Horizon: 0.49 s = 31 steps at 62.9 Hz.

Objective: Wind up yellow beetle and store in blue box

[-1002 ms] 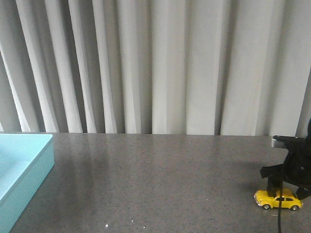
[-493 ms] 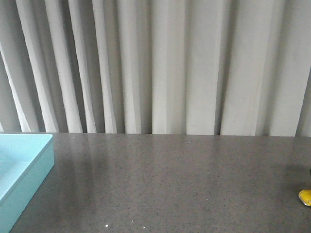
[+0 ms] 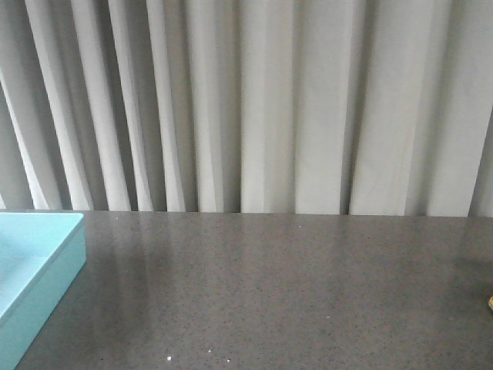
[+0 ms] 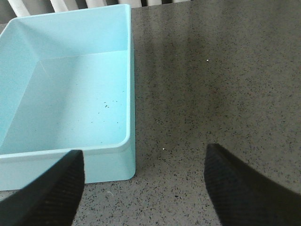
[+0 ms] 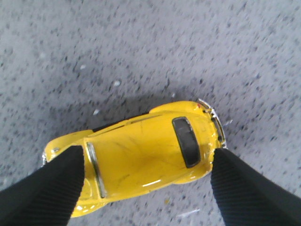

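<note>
Front view: a dark speckled tabletop [image 3: 269,285] before a pleated grey curtain [image 3: 254,100]. The box [image 3: 38,270], light turquoise with low straight walls, sits at the left edge of the tabletop, only its right part in frame. At the right edge a sliver of yellow [image 3: 490,303] just enters the frame; too little shows to identify it from this view alone. Neither arm appears in this view.

Left wrist view: the left gripper [image 4: 141,188] hangs over bare tabletop [image 4: 211,84] just beside one corner of the box [image 4: 70,94]. Its two dark, ribbed fingers [image 4: 244,188] stand wide apart with nothing between them, one fingertip overlapping the box's near wall in the picture. The box interior is open to view and holds only a few dark specks on its floor.

Right wrist view: the beetle [image 5: 141,160] rests on the tabletop [image 5: 141,47], seen from above, with its dark rear window and chrome bumper visible. The right gripper [image 5: 146,188] straddles the beetle lengthwise, one finger [image 5: 42,188] at one end of the car and the other at the bumper end. The fingers lie at or against the bodywork; whether they actually press on it cannot be told.
</note>
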{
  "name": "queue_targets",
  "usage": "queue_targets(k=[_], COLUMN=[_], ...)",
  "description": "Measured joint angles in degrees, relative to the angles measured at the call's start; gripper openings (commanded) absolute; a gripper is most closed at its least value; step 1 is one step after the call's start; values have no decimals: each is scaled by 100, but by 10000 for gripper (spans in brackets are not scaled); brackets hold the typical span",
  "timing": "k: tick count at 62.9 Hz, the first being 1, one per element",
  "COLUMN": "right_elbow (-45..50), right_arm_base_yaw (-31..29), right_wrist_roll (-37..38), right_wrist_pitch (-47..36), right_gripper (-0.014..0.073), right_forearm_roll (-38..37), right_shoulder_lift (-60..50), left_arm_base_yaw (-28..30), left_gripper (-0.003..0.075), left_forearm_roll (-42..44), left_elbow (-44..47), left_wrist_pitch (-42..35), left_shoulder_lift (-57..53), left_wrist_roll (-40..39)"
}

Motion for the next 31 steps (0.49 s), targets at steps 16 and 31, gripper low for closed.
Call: queue_targets(k=[16, 31], right_elbow=[0, 78], right_arm_base_yaw=[0, 7], right_wrist_roll=[63, -414], right_wrist_pitch=[-235, 32], right_gripper=[537, 537], right_forearm_roll=[-38, 261], right_shoulder_lift=[33, -549], left_arm_base_yaw=[0, 0], left_gripper=[524, 524], left_forearm_roll=[0, 0], left_elbow=[0, 0], left_wrist_pitch=[0, 0], left_shoulder_lift=[0, 0], left_wrist_roll=[0, 0])
